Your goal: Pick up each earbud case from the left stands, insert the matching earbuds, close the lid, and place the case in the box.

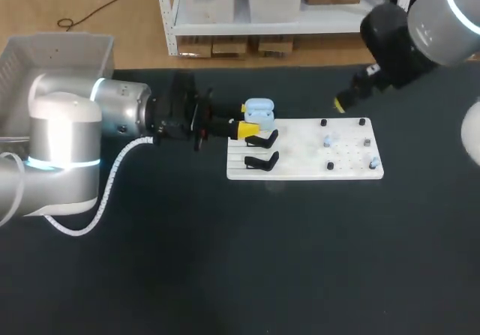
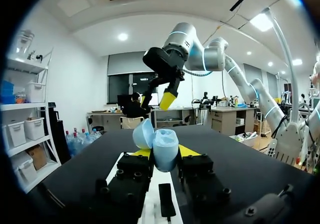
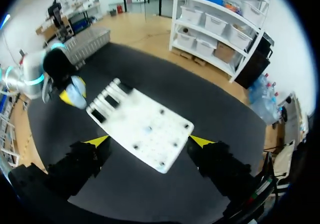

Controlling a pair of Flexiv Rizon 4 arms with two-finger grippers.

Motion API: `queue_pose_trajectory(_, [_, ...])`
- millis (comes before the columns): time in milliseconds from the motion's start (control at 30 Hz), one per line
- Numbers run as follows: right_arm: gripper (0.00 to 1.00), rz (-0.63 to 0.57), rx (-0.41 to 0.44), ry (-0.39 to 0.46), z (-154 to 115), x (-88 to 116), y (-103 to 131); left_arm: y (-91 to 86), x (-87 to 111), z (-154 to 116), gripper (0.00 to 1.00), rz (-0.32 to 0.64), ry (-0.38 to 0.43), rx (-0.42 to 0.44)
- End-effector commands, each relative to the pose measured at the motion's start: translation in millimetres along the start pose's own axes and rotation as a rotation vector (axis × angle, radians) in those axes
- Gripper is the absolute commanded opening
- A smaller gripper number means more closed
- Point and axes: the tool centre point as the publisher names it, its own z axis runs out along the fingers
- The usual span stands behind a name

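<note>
A light blue earbud case (image 1: 259,112) with its lid open is held over the left end of the white board (image 1: 304,171), and my left gripper (image 1: 247,129) is shut on it. In the left wrist view the case (image 2: 162,146) sits between the yellow tips of the left gripper (image 2: 164,154), lid tilted back. Two black stands (image 1: 262,149) below it are bare. Small bluish earbuds (image 1: 328,140) lie among black pegs on the board's right half. My right gripper (image 1: 341,103) hangs open above the board's far right edge. From the right wrist view, the right gripper (image 3: 150,141) is high over the board (image 3: 145,119).
A grey box (image 1: 56,54) stands at the table's far left corner and shows again in the right wrist view (image 3: 87,37). Dark tabletop surrounds the board on all sides. My right arm (image 2: 200,53) hangs over the board ahead of the left gripper.
</note>
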Motion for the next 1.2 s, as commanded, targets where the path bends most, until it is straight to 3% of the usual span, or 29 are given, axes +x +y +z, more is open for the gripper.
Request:
queue_pose_trajectory(33, [1.0, -0.002, 0.069, 0.081, -1.1, 13.1, -5.5, -4.4, -0.8, -0.4, 0.0, 0.001, 0.006, -0.016])
queue_pose_trajectory(200, [1.0, 0.0, 0.161, 0.183, 9.5, 40.0, -19.1, -4.4, -0.8, -0.4, 0.0, 0.001, 0.006, -0.016])
queue_pose_trajectory(400, [1.0, 0.003, 0.205, 0.27, 20.8, 64.7, -19.9, -4.4, -0.8, -0.4, 0.0, 0.001, 0.006, -0.016])
queue_pose_trajectory(767, [0.99, 0.005, 0.263, 0.345, 41.3, 85.4, -6.7, -4.4, -0.8, -0.4, 0.0, 0.001, 0.006, -0.016])
queue_pose_trajectory(1033, [0.69, 0.026, 0.278, 0.367, 54.0, 89.8, -0.5, -4.4, -0.8, -0.4, 0.0, 0.001, 0.006, -0.016])
queue_pose_trajectory(1200, [0.66, 0.061, 0.281, 0.374, 62.8, 91.9, -2.3, -4.4, -0.8, -0.4, 0.0, 0.001, 0.006, -0.016])
